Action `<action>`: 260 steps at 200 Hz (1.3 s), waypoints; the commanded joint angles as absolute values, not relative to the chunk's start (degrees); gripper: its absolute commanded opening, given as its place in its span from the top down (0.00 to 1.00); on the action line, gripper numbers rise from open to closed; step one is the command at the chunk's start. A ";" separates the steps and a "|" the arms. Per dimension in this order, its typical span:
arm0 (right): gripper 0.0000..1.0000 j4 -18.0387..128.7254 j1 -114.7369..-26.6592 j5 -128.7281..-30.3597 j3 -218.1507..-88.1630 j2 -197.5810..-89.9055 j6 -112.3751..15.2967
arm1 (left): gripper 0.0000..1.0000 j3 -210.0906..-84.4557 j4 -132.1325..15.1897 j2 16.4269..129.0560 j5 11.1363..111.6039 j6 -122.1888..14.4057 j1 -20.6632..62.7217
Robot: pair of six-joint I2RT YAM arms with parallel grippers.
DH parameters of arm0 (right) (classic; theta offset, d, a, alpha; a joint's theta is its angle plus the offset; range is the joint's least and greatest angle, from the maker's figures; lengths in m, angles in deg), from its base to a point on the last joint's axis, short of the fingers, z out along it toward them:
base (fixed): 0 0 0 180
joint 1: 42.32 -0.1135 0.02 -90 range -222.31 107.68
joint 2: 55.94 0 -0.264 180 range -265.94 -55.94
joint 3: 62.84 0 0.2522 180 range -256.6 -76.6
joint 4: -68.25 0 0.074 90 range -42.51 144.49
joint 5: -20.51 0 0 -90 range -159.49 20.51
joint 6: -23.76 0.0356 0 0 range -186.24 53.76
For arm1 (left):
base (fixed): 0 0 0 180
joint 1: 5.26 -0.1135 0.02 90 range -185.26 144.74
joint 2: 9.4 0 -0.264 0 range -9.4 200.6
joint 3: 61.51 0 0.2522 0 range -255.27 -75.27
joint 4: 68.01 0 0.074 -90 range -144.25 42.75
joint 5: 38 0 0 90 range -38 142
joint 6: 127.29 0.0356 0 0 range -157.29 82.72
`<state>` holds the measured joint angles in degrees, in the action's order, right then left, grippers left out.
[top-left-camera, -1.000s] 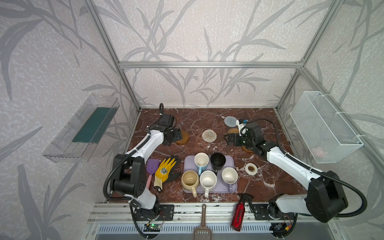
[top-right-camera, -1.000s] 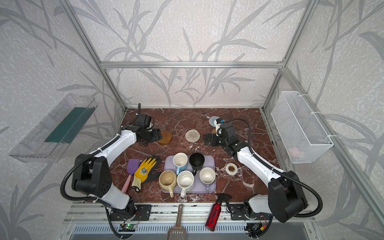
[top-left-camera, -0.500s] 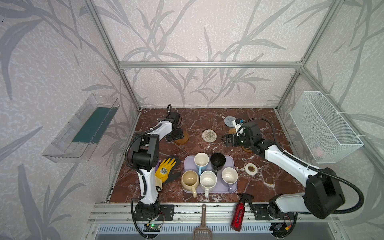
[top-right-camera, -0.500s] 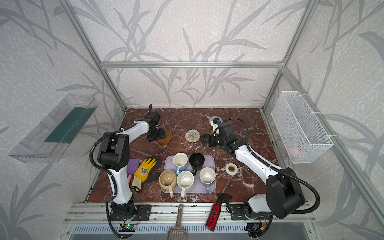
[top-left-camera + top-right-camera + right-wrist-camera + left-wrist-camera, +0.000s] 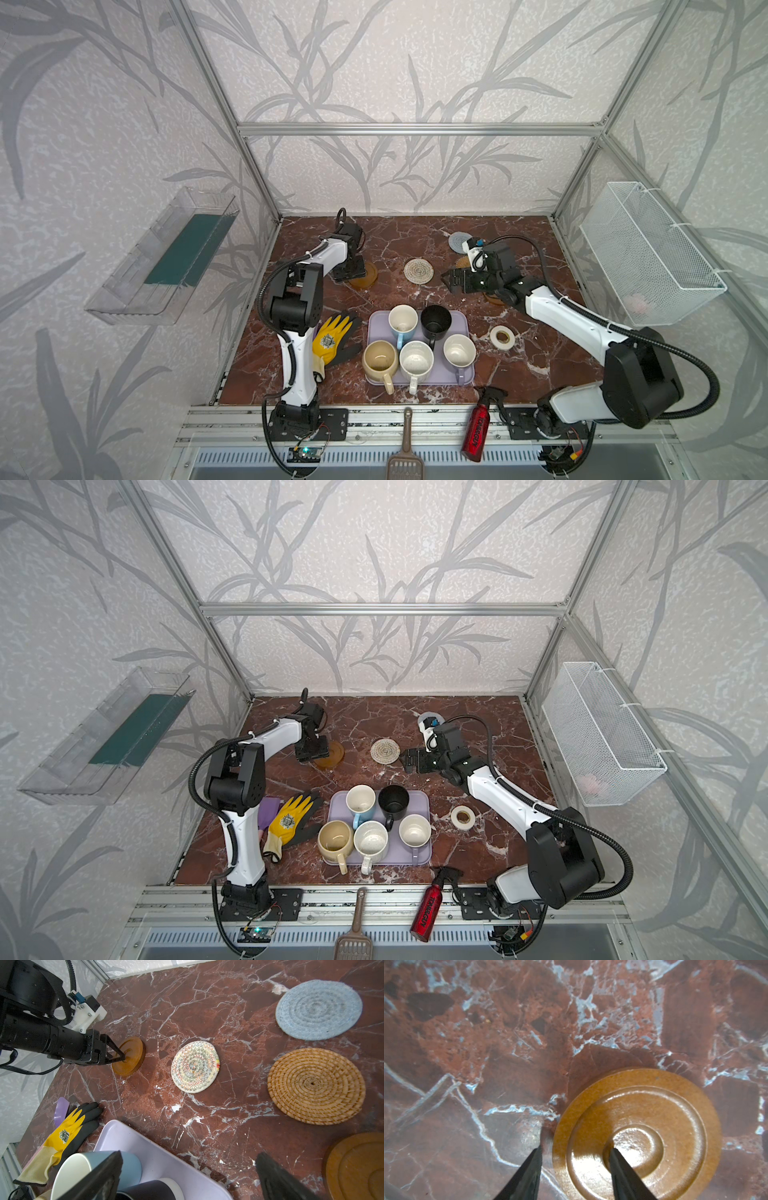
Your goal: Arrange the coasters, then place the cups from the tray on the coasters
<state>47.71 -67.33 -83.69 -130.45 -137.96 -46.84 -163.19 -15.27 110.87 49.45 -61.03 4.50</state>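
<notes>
Coasters lie across the back half of the table [image 5: 399, 237]. The cups [image 5: 417, 359] stand in the tray [image 5: 462, 376] nearer the front.

The left gripper [image 5: 575, 1148] holds its jaws apart astride the rim of an amber coaster [image 5: 643, 1132]. One fingertip is down at the disc's centre and the other is just outside its edge, not yet pinching. Open marble runs ahead of these jaws. Only the left wrist view shows that gap; in both top views the gripper body covers it. A second ago this gripper sat beside the coaster with its elbow higher. Now it is over the coaster.

The cream coaster [image 5: 195, 1067] lies ahead of the right gripper [image 5: 190, 1154]. Its jaws are wide apart and empty over bare marble, with the tray's rim under one finger. The grey-blue coaster [image 5: 319, 1009], the rattan coaster [image 5: 315, 1085] and a second amber coaster [image 5: 357, 1165] lie outside the other finger. In both top views the arm largely hides the last two.
</notes>
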 commanded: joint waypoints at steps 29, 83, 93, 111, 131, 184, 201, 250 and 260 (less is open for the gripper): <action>0.01 45.96 -67.41 -83.81 -132.06 -137.86 -47.83 | 0.52 -162.74 -10.37 111.39 44.72 -61.68 4.23; 0.01 45.63 -67.45 -84.08 -132.06 -137.86 -47.50 | 0.56 -159.96 -10.55 109.10 44.20 -61.88 2.92; 0.01 45.62 -67.45 -84.15 -132.06 -137.77 -47.50 | 0.57 -159.33 -10.88 108.48 44.57 -61.96 2.91; 0.01 45.44 -67.41 -84.08 -132.04 -137.77 -47.43 | 0.57 -158.56 -11.09 107.31 44.77 -62.32 2.91; 0.01 45.35 -67.45 -83.99 -131.96 -137.77 -47.28 | 0.56 -158.67 -11.79 106.50 45.08 -62.22 2.91; 0.01 44.04 -67.45 -84.35 -132.29 -137.18 -47.82 | 0.33 -161.73 -10.19 106.76 46.29 -63.11 2.97; 0.01 43.60 -67.45 -83.78 -132.16 -136.43 -48.11 | 0.26 -162.53 -9.52 105.66 46.18 -63.13 2.91; 0.01 42.07 -67.45 -82.58 -132.74 -135.39 -47.33 | 0.19 -165.49 -8.13 100.37 46.75 -62.93 3.75; 0.01 41.49 -67.45 -82.19 -132.89 -135.46 -46.97 | 0.19 -166.00 -8.07 98.93 47.91 -61.65 4.51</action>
<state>43.64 -67.33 -83.25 -130.75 -137.15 -47.45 -162.86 -10.50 104.94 46.70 -62.80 3.23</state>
